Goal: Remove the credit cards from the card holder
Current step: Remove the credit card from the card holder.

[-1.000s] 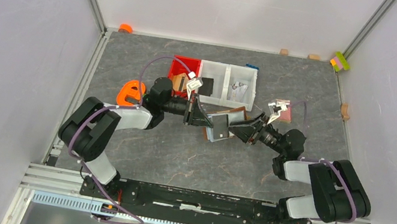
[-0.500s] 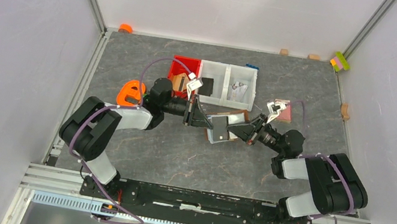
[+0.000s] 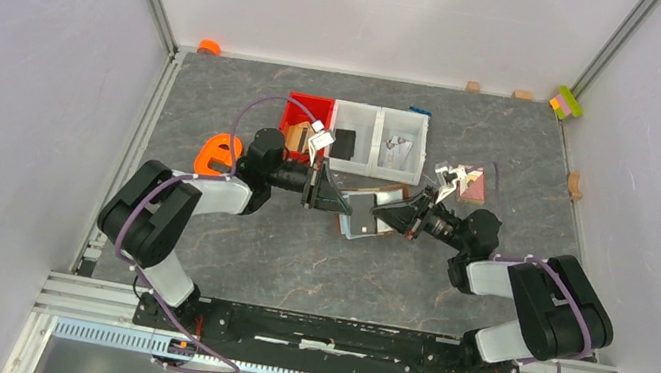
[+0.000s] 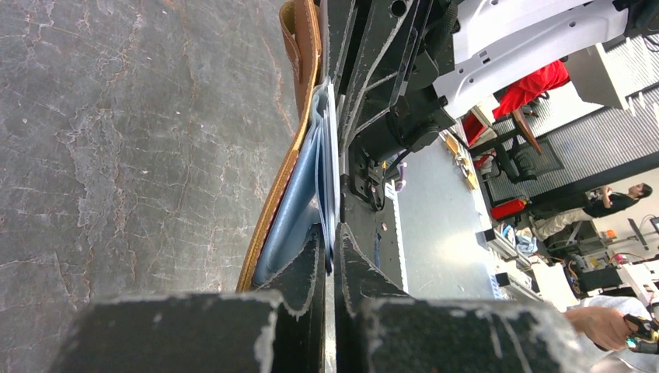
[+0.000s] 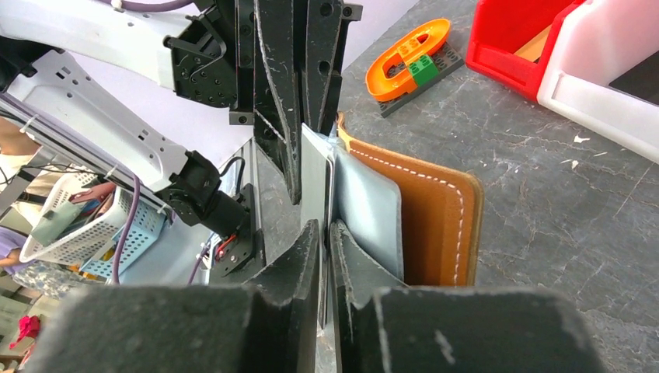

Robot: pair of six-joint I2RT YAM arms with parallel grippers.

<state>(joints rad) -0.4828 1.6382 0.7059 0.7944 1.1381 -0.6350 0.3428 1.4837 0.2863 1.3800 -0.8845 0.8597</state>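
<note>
The brown leather card holder [image 3: 365, 215] hangs open between my two grippers at mid-table, its pale grey-blue lining facing up. My left gripper [image 3: 337, 198] is shut on the thin edge of the lining flap [image 4: 311, 179]; the brown outer leather [image 4: 299, 47] curves away to its left. My right gripper [image 3: 384, 218] comes from the opposite side. It is shut on a thin grey credit card [image 5: 315, 179] that stands edge-on beside the lining pocket [image 5: 369, 217] and brown cover [image 5: 435, 225]. The two grippers' fingertips nearly meet.
A red bin [image 3: 303, 111] and a white two-part bin [image 3: 380, 139] holding a black square piece [image 3: 345, 141] stand just behind the grippers. An orange ring piece [image 3: 218, 156] lies left, and a pink-red picture card [image 3: 469, 182] lies right. Small blocks [image 3: 567, 102] sit at the back wall.
My right gripper has moved left toward the left gripper, and the card holder has shifted left with it. The left arm has barely moved.
</note>
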